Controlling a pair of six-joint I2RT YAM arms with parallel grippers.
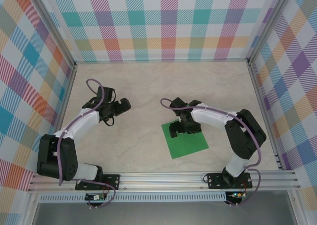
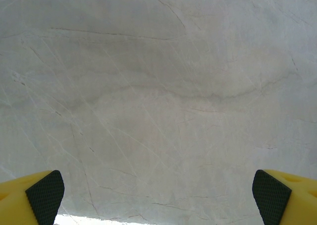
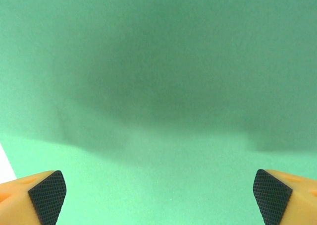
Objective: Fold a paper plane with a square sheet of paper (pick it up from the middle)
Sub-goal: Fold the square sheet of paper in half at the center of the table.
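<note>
Paper first: square sheet of paper (image 1: pixel 190 144), bright green, flat on pale marbled counter (image 1: pixel 148 81), directly under right jaws. Right jaws wide apart, clamped on nothing. In right wrist view, black pads (image 3: pixel 47 196) at both bottom corners, plain green between and ahead of them, with soft dark shadow across middle. Contact of pads with paper, or small gap above it: cannot tell. Thin white sliver of counter just beside one pad, so one edge of sheet close on that side of jaws.

From above, right jaws over part of sheet nearest to left jaws; more uncovered green on near side of them and on side away from left jaws. Sheet turned a little against near rail (image 1: pixel 163 178), one corner pointing towards it, near but apart.

Left jaws also wide apart, holding nothing. In left wrist view, yellow fingers (image 2: pixel 20 197) at both bottom corners, bare veined counter between and ahead of them. Left jaws well apart from sheet, with open strip of counter between the two pairs of jaws.

Wide free counter beyond both pairs of jaws, up to far checked wall (image 1: pixel 158 22). Side walls well apart from each pair. Right arm (image 1: pixel 218 118) bent above counter just beside sheet, on side away from left jaws.
</note>
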